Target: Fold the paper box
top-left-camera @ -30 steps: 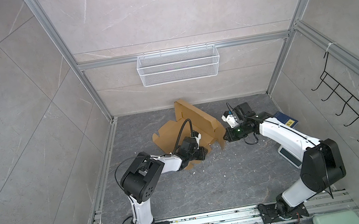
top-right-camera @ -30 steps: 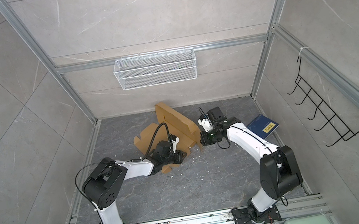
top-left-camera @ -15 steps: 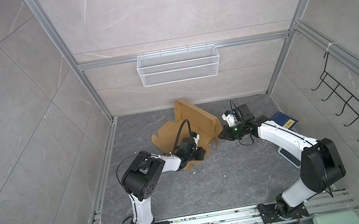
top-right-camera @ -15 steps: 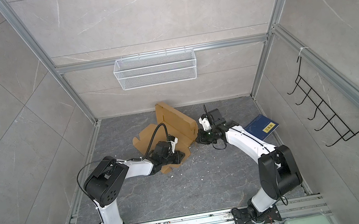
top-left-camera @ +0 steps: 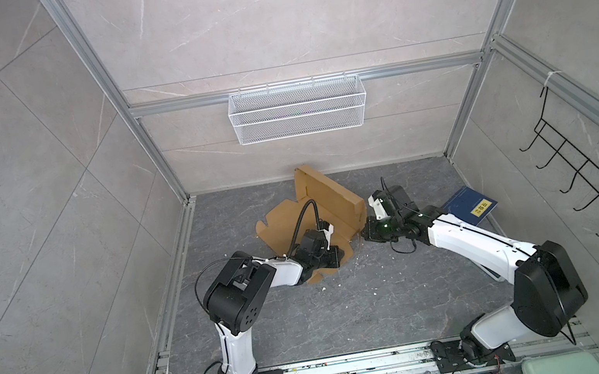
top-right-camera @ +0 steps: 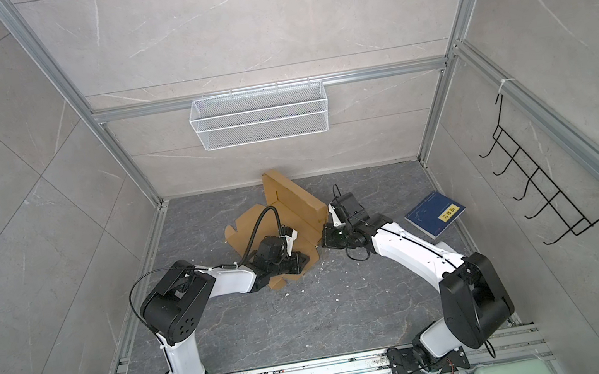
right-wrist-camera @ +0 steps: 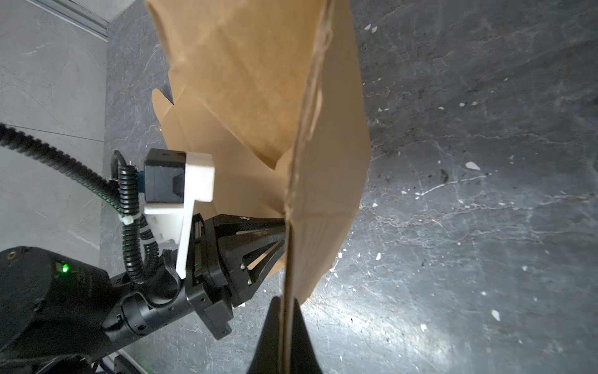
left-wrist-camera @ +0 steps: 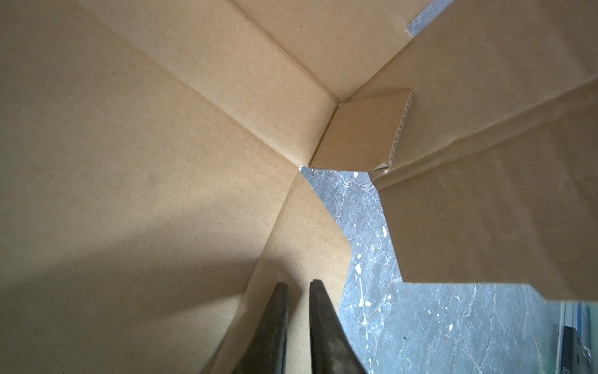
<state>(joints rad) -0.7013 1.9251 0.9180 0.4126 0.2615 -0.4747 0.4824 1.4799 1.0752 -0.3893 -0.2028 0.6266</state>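
Right pincer [right-wrist-camera: 286, 301]: clamped on upright wall edge of paper box [top-left-camera: 316, 201], far-middle of table [top-left-camera: 350, 310]. Left pincer [left-wrist-camera: 297, 283]: narrow, empty, over base panel. One long wall raised; other flaps flat, early stage.

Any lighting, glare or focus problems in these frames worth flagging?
Left wrist view: the paper box falls into deep shade toward the left gripper, and the floor looks washed blue-white. Right wrist view: a glare patch on the floor; the box's upright edge is partly soft. Both top views: evenly lit, no glare.
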